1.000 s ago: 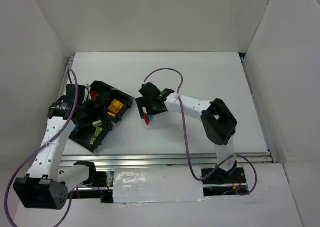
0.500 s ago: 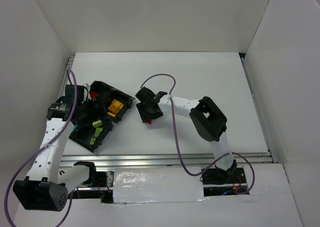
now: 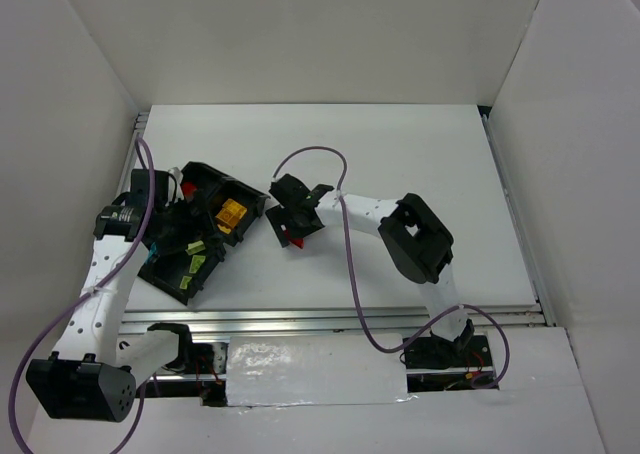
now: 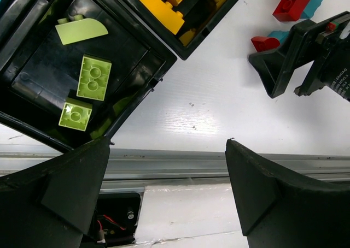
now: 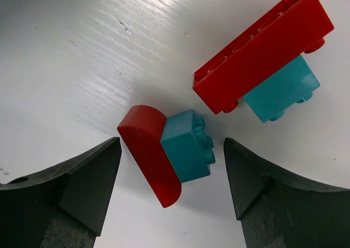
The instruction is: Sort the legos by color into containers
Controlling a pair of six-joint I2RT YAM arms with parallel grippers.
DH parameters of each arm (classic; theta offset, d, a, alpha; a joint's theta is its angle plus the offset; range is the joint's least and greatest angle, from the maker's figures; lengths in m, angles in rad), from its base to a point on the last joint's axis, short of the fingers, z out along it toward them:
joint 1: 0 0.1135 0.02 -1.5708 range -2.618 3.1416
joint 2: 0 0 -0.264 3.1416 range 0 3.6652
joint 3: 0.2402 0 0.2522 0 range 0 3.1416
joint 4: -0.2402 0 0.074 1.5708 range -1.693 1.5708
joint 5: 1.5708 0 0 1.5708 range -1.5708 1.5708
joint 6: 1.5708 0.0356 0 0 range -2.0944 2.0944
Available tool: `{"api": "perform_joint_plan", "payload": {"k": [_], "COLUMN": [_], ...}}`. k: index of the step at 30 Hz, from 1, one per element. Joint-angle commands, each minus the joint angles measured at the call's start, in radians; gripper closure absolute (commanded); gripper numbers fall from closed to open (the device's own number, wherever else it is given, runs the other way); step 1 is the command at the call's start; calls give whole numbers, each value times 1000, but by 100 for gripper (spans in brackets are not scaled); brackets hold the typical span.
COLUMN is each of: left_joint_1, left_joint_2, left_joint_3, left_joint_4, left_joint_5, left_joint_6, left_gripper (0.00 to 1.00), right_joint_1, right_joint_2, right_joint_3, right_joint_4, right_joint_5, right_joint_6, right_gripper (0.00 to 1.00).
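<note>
My right gripper (image 5: 172,149) is open and low over the table. Its fingers stand on either side of a rounded red lego (image 5: 146,156) stuck to a cyan lego (image 5: 188,145), without touching them. Just beyond lies a long red lego (image 5: 262,51) joined to another cyan lego (image 5: 281,92). In the top view the right gripper (image 3: 289,224) is right of the black tray (image 3: 213,172). My left gripper (image 4: 168,144) is open and empty over the tray's near edge. Three lime green legos (image 4: 94,77) lie in one container, orange-yellow legos (image 4: 164,7) in the adjoining one.
The tray sits at an angle at the table's left. The metal rail (image 4: 175,163) of the table's near edge runs below the left gripper. White walls enclose the table on three sides. The right arm's purple cable (image 3: 320,159) loops above its wrist.
The right gripper has moved down, ending low around the red-and-cyan piece. The left arm has barely moved.
</note>
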Motion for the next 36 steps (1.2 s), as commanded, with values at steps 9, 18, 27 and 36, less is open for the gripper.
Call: {"api": "perform_joint_plan", "payload": {"k": [9,18,27,36], "left_joint_1": [2,2,-30,-117], "left_joint_2": [-9,-4,-21,2], "left_joint_3": [8,-23,-133,-90], "left_joint_4": [7,39,330,397], "left_joint_5": [43,185,582,570], "left_joint_6": [37,-11,-246,-326], "left_gripper": [0,1,2,9], "right_joint_1": [13,33,114,126], "right_joint_2": [0,-199,-517,-566], "right_joint_3": [27,-150,-310,-259], "right_joint_4": [50,166,341,365], "right_joint_5": [-71,-152,-301,-336], "right_joint_6": [-129,-25,168,223], "right_gripper": [44,100,100,99]}}
